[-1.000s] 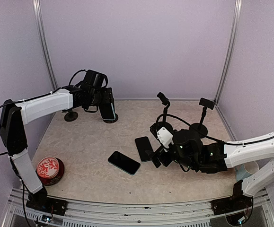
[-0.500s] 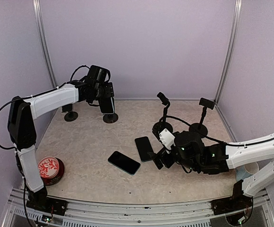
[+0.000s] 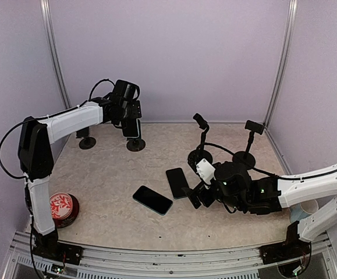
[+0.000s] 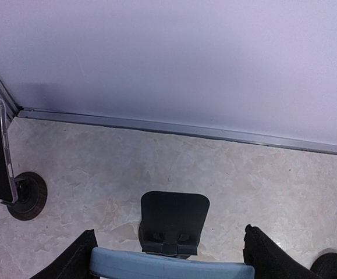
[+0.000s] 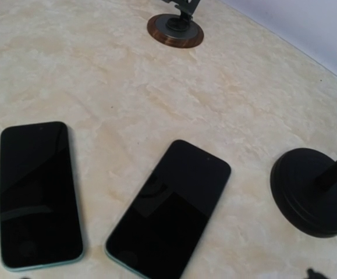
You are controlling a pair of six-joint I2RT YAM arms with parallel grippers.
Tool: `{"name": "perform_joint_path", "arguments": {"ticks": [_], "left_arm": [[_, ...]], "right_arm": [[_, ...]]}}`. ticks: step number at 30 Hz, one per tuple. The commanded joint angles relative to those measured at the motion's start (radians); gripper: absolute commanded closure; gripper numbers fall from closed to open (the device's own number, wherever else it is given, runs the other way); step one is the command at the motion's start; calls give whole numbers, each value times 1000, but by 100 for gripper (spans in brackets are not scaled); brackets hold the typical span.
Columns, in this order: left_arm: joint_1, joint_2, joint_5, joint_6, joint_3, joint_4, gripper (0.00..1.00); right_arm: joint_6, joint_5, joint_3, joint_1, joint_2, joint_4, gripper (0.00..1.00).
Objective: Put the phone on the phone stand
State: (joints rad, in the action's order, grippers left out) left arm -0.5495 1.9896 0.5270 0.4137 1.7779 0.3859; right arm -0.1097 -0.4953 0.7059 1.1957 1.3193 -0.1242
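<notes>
Obs: left gripper clamped across phone, held in the air above the phone stand cradle, not seated. Risk (judged): lower edge misses the cradle lip on descent, so phone slides off or tips the stand. Long axis near upright, lower end toward cradle. State of right gripper: open and empty

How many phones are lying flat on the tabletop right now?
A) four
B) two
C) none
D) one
B: the top view shows two dark phones flat on the table, the nearer phone and the farther phone; the held phone is up between the left fingers, not lying down.
</notes>
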Motion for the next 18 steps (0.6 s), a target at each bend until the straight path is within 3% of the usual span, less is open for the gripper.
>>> {"name": "perform_joint_path", "arguments": {"ticks": [1,18], "left_arm": [[9,36,24,-4,81,-44,41],[28,119,18,20,141,-44,41]], "right_arm": [[-16,-15,-11,5,-24,0,0],[-18,-31,-29,5,-44,12,0]]}}
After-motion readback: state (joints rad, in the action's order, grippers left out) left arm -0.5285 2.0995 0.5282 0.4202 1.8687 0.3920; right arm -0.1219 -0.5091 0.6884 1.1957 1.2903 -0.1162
